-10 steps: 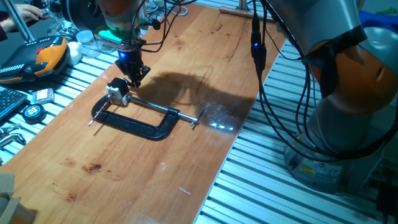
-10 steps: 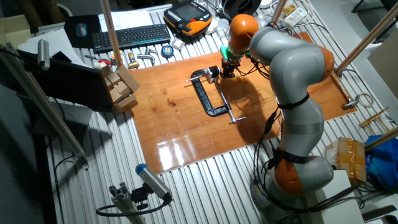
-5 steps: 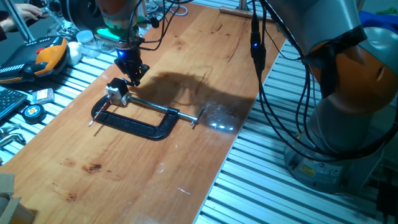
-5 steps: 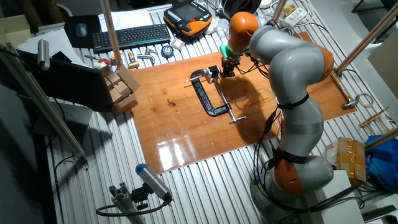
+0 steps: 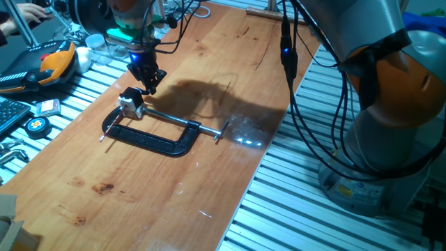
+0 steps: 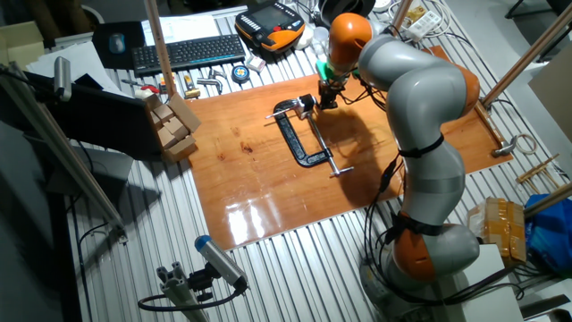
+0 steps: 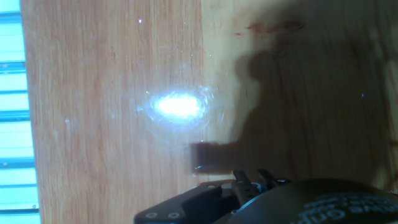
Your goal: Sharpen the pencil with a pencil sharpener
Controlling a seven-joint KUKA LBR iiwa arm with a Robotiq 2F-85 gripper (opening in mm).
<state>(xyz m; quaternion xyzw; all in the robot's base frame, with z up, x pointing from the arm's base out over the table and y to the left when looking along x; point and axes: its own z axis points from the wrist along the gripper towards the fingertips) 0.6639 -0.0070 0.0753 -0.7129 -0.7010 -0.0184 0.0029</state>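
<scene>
Above the far left part of the wooden worktop [image 5: 209, 84] my claw [image 5: 148, 85] hangs clear of the surface, its dark fingers pointing down. They look drawn close together at the tips, but from either fixed view I cannot tell for certain how far apart they stand. Just below and to the near left of my claw sits the pencil sharpener [image 5: 131, 103], a small silvery block with a dark top, held in the jaws of a black C-clamp [image 5: 157, 141] that lies flat on the wood. My fingertips are closed on the sharpener's crank handle. The clamp's steel screw rod [image 5: 178, 122] runs off to the right from the sharpener, ending in a short crossbar.

From the other fixed view, my claw [image 6: 327, 97] sits just right of the sharpener [image 6: 306, 104], with the clamp [image 6: 299, 139] stretching toward the near edge.

Looking along my fingers, I see only bare wood [image 7: 112, 74], a bright glare spot [image 7: 180, 106] and a dark shadow; the pencil shows in both fixed views, sticking out of the sharpener.
</scene>
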